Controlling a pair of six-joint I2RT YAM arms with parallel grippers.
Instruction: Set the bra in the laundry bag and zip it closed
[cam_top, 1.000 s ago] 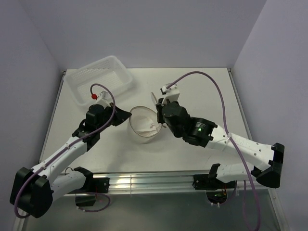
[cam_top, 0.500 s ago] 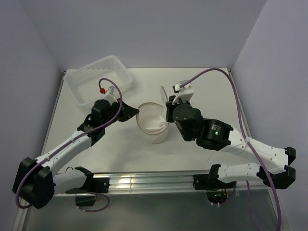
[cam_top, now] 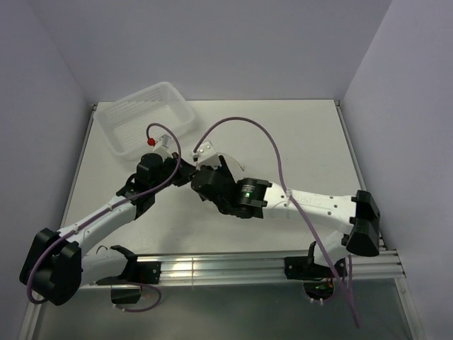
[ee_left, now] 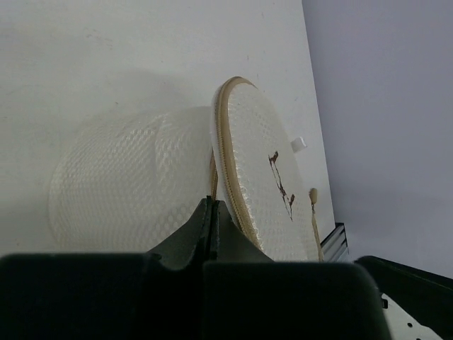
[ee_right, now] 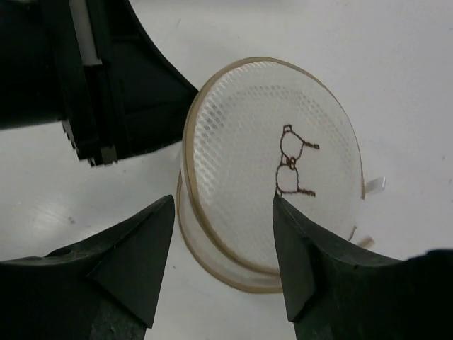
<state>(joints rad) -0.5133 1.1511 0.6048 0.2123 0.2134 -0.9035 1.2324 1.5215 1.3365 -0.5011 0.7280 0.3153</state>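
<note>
The laundry bag (ee_right: 233, 142) is a white mesh cylinder with a tan zipper rim, resting on the table. Its round lid (ee_right: 283, 152), marked with a bra icon, lies tilted over the mouth with a gap along the rim. My right gripper (ee_right: 223, 205) hovers open just above the lid, with nothing between its fingers. My left gripper (ee_left: 212, 207) is shut on the bag's rim, where the lid (ee_left: 269, 177) meets the mesh body (ee_left: 127, 184). From above, the right arm covers most of the bag; a sliver of lid (cam_top: 236, 168) shows. The bra is hidden.
A white perforated plastic basket (cam_top: 145, 117) stands at the back left of the table (cam_top: 297, 134). My left gripper's black body (ee_right: 106, 85) sits close beside the bag in the right wrist view. Purple walls close in the back and sides.
My right gripper has let go of the lid, opened and swung left over the bag. The lid now lies over the mouth, hiding the inside. My left gripper stays shut on the rim.
</note>
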